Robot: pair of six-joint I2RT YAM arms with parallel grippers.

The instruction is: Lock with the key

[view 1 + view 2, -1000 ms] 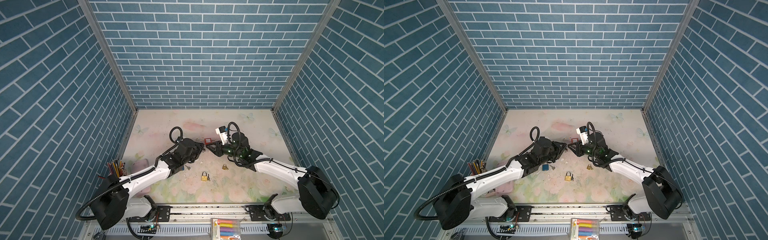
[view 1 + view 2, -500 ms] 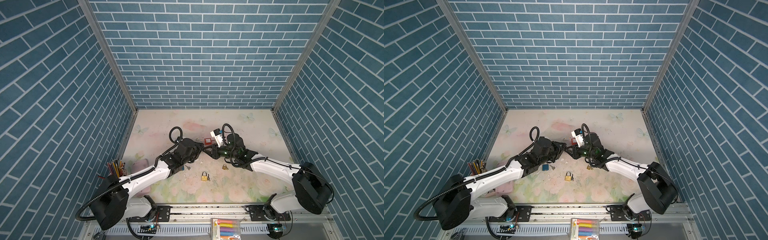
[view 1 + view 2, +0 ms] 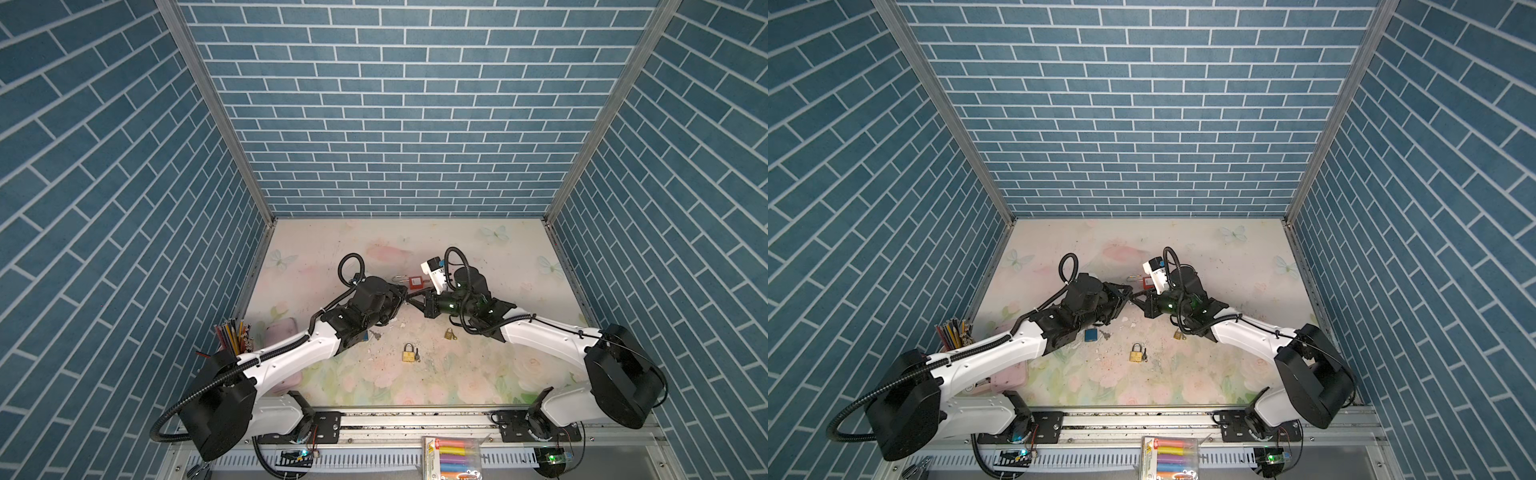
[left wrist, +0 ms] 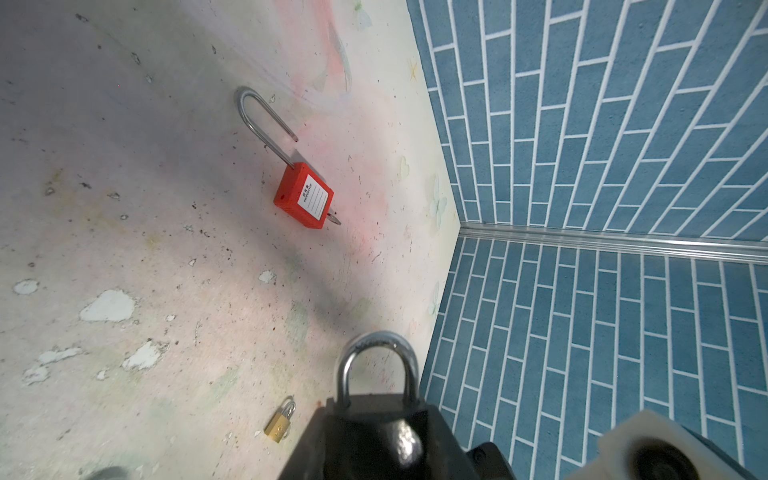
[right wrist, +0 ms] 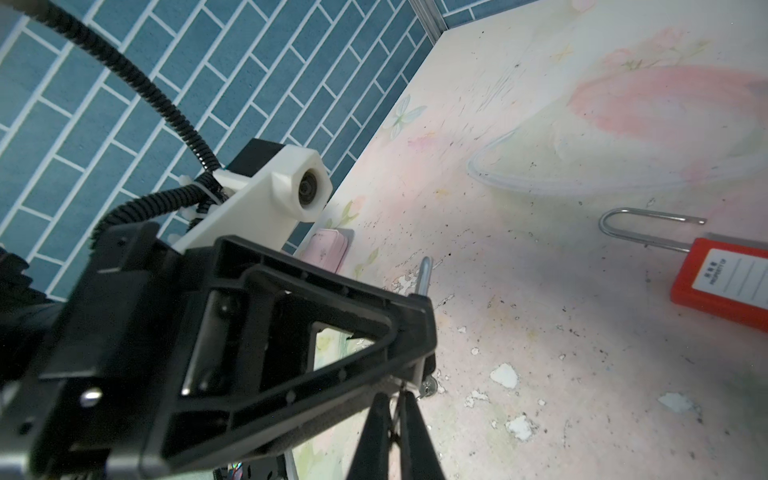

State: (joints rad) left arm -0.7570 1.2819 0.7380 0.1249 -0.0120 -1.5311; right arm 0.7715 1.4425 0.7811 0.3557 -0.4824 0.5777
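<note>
Closing in over the last second, the right gripper (image 3: pixel 410 298) now meets the left gripper (image 3: pixel 399 296) above the worktop (image 3: pixel 478 374), jaws together beside a small silver key (image 5: pixel 428 383); whether it pinches the key is unclear. The left gripper clamps a dark padlock (image 4: pixel 374 338), its silver shackle protruding.

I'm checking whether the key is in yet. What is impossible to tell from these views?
- Key: too small in both top views, where the right gripper meets the left gripper; in the right wrist view the shut fingers would cover it.
- Padlock keyhole: left wrist view, hidden; only the shackle and part of the body show.
</note>
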